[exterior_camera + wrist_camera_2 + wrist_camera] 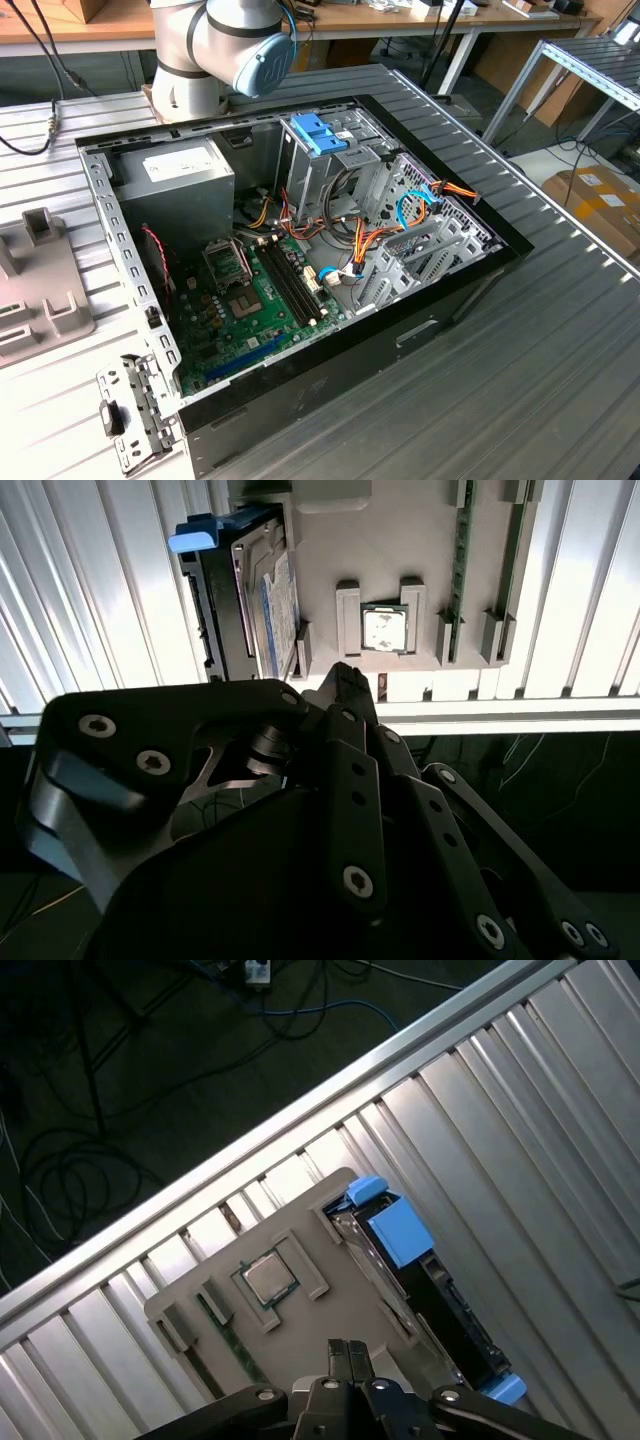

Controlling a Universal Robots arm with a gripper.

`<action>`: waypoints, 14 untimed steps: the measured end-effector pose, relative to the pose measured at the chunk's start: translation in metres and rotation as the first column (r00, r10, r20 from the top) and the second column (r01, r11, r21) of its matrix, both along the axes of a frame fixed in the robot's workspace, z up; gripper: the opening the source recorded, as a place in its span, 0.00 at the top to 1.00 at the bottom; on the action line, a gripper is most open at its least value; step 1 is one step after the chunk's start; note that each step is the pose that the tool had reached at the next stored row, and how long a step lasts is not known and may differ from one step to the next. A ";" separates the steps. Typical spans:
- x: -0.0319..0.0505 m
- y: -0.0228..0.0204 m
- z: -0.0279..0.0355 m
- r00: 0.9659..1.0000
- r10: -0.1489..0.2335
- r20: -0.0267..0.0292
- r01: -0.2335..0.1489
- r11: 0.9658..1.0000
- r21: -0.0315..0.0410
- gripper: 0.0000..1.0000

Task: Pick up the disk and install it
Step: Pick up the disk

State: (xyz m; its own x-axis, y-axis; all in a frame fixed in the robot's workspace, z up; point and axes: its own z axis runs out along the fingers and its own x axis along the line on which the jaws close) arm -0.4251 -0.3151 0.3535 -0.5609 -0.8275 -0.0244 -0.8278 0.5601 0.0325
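The disk stands on its long edge in a slot of a grey holder plate, its label facing sideways. In the first wrist view the disk is dark metal with bright blue parts at both ends. My gripper hovers above the holder plate, beside the disk and clear of it. Its black fingers are shut together with nothing between them in both wrist views, and the gripper points down at the plate.
The holder plate also carries a processor chip and a memory stick. It lies near the ribbed table's edge, with cables on the floor beyond. The exterior view shows the open computer case with a blue-latched drive bay and power supply.
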 end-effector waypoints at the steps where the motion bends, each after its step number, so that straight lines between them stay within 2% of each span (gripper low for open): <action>1: 0.0000 0.0000 0.0000 1.000 0.005 0.000 -0.005 1.000 0.000 0.89; 14: 0.0000 0.0000 0.0000 0.998 0.063 0.000 -0.063 0.998 0.000 0.89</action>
State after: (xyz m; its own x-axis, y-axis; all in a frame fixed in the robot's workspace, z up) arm -0.4251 -0.3151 0.3535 -0.5079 -0.8611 -0.0244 -0.8613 0.5071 0.0325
